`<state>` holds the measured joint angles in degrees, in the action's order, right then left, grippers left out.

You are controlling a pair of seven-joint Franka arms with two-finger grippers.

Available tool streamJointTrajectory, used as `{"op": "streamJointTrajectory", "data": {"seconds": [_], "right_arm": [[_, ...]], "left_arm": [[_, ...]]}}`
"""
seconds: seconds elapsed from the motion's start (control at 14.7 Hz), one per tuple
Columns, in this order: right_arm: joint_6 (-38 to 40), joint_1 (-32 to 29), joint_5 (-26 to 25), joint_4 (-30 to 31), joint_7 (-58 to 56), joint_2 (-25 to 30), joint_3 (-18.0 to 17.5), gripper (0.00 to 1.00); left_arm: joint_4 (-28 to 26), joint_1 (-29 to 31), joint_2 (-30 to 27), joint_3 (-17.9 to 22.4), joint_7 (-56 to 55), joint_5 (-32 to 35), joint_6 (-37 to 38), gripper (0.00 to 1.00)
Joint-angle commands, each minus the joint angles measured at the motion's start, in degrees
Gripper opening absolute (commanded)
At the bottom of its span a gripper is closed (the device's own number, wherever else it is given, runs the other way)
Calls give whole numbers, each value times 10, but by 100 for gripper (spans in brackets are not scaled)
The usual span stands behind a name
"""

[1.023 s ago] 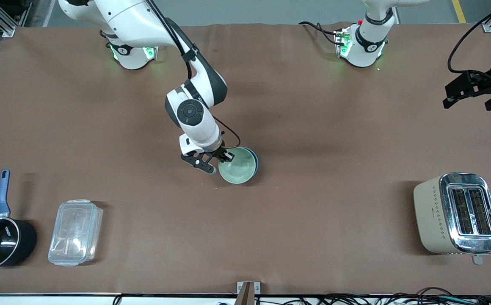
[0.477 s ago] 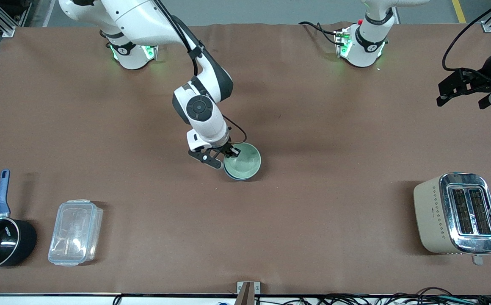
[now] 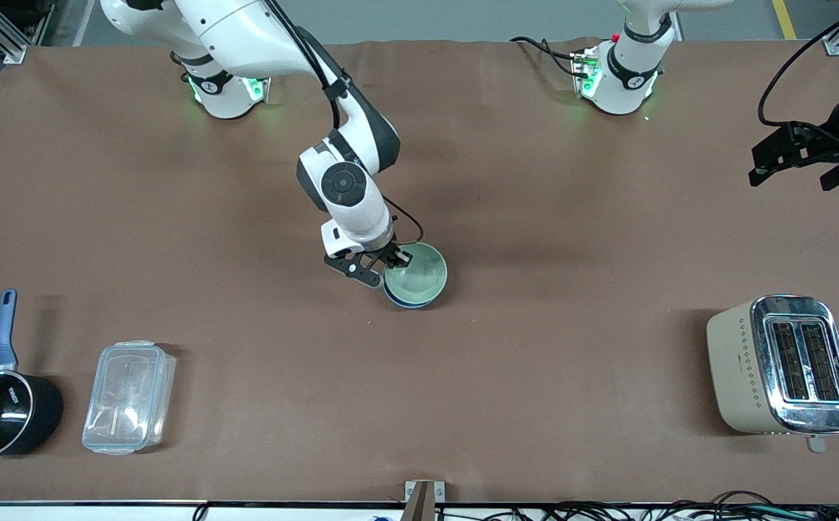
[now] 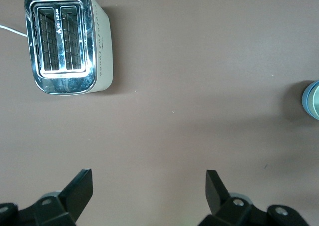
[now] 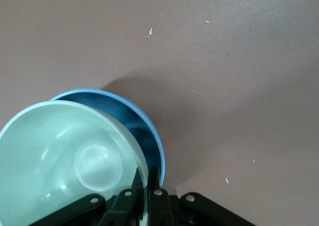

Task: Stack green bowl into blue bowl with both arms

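Observation:
The pale green bowl [image 3: 419, 272] sits inside the blue bowl [image 3: 406, 303] near the middle of the table. Only the blue bowl's rim shows around it. My right gripper [image 3: 393, 263] is shut on the green bowl's rim at the side toward the right arm's end. In the right wrist view one finger is inside the green bowl [image 5: 65, 161] and one is between it and the blue bowl [image 5: 144, 123]; the right gripper [image 5: 147, 180] pinches the green wall. My left gripper [image 3: 795, 172] is open and empty, in the air at the left arm's end of the table; it also shows in the left wrist view [image 4: 149, 183].
A beige and chrome toaster [image 3: 781, 365] stands at the left arm's end, near the front camera. A clear plastic box [image 3: 129, 396] and a black saucepan with a blue handle [image 3: 0, 405] stand at the right arm's end.
My right gripper carried the green bowl a little toward the left arm's end and settled it deeper into the blue bowl. The left gripper shifted slightly in the air.

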<state>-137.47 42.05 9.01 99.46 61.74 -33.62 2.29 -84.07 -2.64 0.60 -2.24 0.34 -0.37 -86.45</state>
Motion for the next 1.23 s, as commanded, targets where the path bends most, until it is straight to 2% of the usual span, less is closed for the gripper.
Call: {"op": "streamJointTrajectory", "data": {"seconds": [0.0,0.14,0.2,0.34,0.48,0.61,0.68,0.89,1.16], "right_arm": [[1,5,9,2,4,-5,6,4],[5,-1,8,1,0,-4,6,8],[5,-1,8,1,0,-5,6,14],[4,-2,7,-1,-1,-4,7,51],[5,-3,7,-4,1,-2,10,100],[15,-3,5,-8,-2,15,29,100],[44,-2,-3,-10,-7,41,44,100],[161,-5,-89,-28,-56,118,84,100],[271,-29,-98,-31,-194,216,143,100]], "left_arm": [[9,0,3,0,2,-2,7,100],[9,-1,2,0,1,-2,8,100],[9,-2,2,-1,1,-2,8,100],[8,-2,2,-1,1,-3,8,100],[5,0,-1,-1,1,-6,8,100],[5,-1,0,-1,1,-6,8,100],[6,-1,0,-1,0,-6,8,100],[6,-2,-3,-2,0,-9,9,100],[8,0,0,-2,8,-8,12,100]]}}
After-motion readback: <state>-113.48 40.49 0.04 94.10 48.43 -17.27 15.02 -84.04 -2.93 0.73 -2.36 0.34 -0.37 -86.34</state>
